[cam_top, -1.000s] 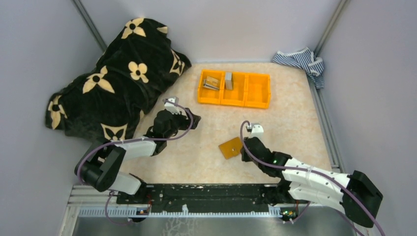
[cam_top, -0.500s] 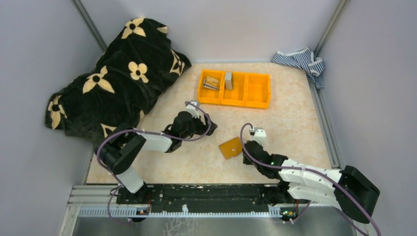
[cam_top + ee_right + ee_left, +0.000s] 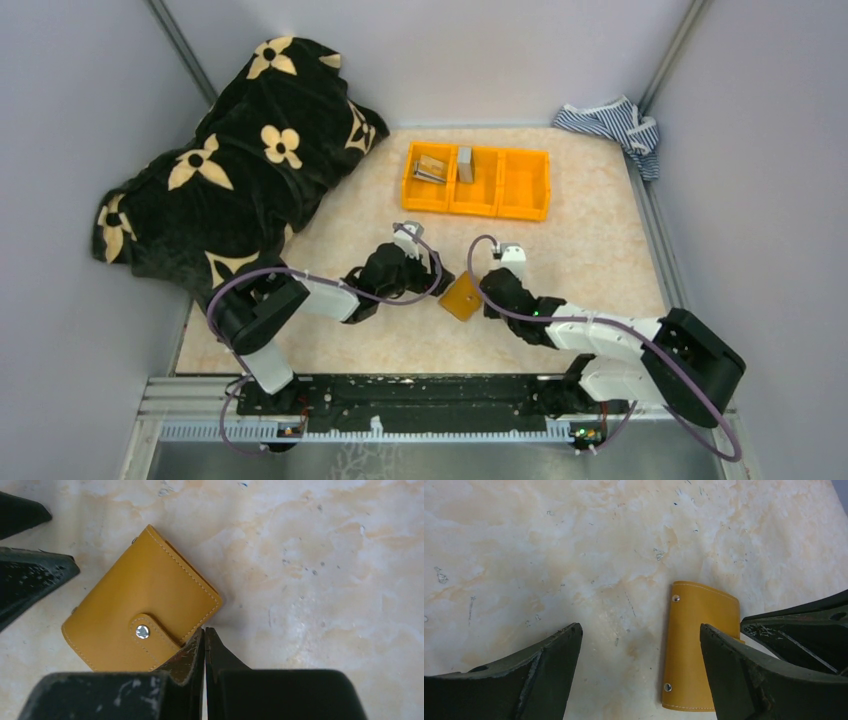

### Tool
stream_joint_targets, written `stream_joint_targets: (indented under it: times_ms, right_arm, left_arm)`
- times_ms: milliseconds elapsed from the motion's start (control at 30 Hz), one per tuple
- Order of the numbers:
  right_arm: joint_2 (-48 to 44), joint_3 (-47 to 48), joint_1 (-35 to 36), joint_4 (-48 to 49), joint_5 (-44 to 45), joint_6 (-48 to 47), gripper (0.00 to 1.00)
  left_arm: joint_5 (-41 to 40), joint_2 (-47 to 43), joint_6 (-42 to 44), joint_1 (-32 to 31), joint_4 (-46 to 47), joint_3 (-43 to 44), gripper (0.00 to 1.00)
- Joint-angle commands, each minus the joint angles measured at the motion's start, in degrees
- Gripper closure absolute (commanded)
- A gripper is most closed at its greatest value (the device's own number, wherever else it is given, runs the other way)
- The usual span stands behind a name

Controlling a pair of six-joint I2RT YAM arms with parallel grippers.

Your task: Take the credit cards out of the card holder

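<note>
The card holder (image 3: 461, 297) lies on the table (image 3: 600, 250) just below the centre of the top view, between the 2 grippers. The right gripper (image 3: 488, 293) is nearer. Its fingers are pressed together with nothing between them, tips touching the holder's edge beside the snap tab (image 3: 145, 631). The left gripper (image 3: 640, 630) is spread wide. In its wrist view the holder sits lower right, long axis running up the frame, partly behind the right-hand finger — off centre of the gap. The holder looks closed and flat — mustard-orange, stitched, with 2 rivets (image 3: 676, 598) along 1 long edge.
</note>
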Motion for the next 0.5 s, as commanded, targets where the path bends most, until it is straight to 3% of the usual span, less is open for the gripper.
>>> stream_joint_targets:
  times_ms: [0, 233, 467]
  right_arm:
    - [4.67, 5.50, -0.71, 5.93, -1.48, -4.02, 1.00]
    - [10.54, 8.58, -1.79, 9.97, -5.44, -4.63, 1.00]
    - [4.42, 9.44, -1.82, 8.35, -2.09, -9.04, 0.98]
  left_arm:
    - [0.18, -1.66, -1.59, -0.40, -0.25, -2.23, 0.06]
    - [1.09, -3.68, -3.00, -0.48, 0.52, -3.03, 0.07]
    - [-3.62, -7.83, 0.58, -0.39, -5.86, -1.79, 0.05]
